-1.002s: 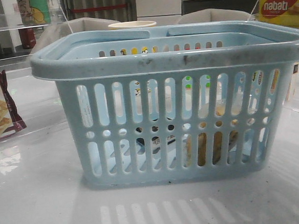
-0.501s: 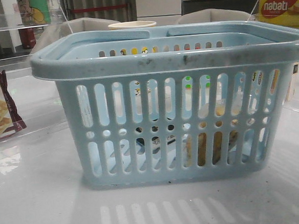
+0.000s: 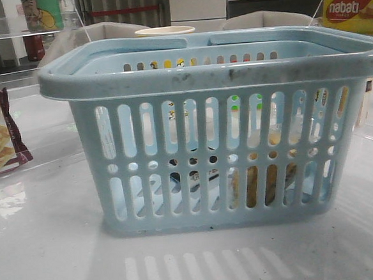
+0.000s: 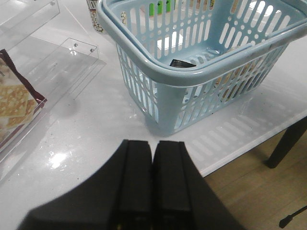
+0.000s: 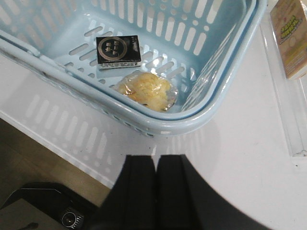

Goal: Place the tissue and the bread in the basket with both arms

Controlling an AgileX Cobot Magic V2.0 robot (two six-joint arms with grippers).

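Status of task: both items lie inside the basket (image 5: 192, 120), so the loading step looks complete and only retreat or parking of the arms seems left. Tissue (image 5: 118, 51): flat on the basket floor, ahead of and below the right gripper (image 5: 156, 167), inside the near rim. Bread (image 5: 146, 91): in its clear bag, just beside the tissue and on the gripper's side of it (whether they touch cannot be told). Right gripper: fingers pressed together, nothing between them, held above bare tabletop outside the basket. Left gripper (image 4: 153, 153): likewise closed and empty, over the table, with the basket ahead of it and the tissue just showing over the rim. Next move, as a judgement: no grasp is called for; any withdrawal should keep clear of the basket's wide rim. Surface: a glossy white table (image 4: 86, 124), lightly speckled, reflecting the slotted wall. Surroundings: a cracker packet (image 4: 14, 103) in a clear tray beside the left gripper; a yellow nabati box (image 3: 353, 6) beyond the basket; wooden floor beneath the table edge.
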